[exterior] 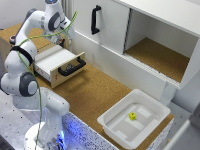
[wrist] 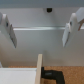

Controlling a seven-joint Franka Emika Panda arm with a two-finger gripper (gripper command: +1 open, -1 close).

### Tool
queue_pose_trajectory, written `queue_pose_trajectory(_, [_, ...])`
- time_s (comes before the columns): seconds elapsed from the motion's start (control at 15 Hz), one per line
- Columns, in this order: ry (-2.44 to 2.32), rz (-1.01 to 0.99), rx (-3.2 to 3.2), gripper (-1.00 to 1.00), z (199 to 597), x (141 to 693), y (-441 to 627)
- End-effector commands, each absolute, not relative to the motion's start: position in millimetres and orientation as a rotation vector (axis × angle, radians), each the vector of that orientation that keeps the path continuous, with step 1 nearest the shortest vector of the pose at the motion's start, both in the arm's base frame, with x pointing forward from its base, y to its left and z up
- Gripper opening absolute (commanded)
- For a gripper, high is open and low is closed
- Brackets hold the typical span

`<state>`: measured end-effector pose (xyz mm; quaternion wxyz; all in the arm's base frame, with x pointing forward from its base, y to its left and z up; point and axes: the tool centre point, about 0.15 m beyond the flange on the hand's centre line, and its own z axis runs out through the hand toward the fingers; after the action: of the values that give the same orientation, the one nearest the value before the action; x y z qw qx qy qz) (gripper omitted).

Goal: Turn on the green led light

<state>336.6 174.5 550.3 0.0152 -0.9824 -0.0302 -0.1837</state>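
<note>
No green led light shows in either view. My gripper [exterior: 66, 39] hangs over the back of the open drawer [exterior: 56, 61], close to the white cabinet front [exterior: 107, 30]. In the wrist view the gripper [wrist: 38, 30] is open, its two pale fingers [wrist: 6, 30] spread wide with nothing between them. They face the white cabinet wall, where a small dark spot [wrist: 48, 9] sits; I cannot tell what it is. Below the fingers are the drawer's wooden edge [wrist: 39, 67] and its black handle [wrist: 52, 75].
A white bin [exterior: 134, 119] with a small yellow object [exterior: 132, 116] stands on the cork table toward the exterior view's right. The cabinet has a black door handle [exterior: 95, 20] and an open compartment [exterior: 160, 55]. A green cable [exterior: 37, 75] runs along the arm.
</note>
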Motion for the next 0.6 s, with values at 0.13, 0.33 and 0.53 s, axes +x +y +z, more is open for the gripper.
queue_pose_trajectory(0.13, [-0.100, -0.473, -3.154, 1.00, 553, 368, 173])
queue_pose_trajectory(0.33, [-0.100, -0.473, -3.154, 1.00, 553, 368, 173])
queue_pose_trajectory(0.53, [-0.031, -0.645, -3.094, 1.00, 550, 386, 171])
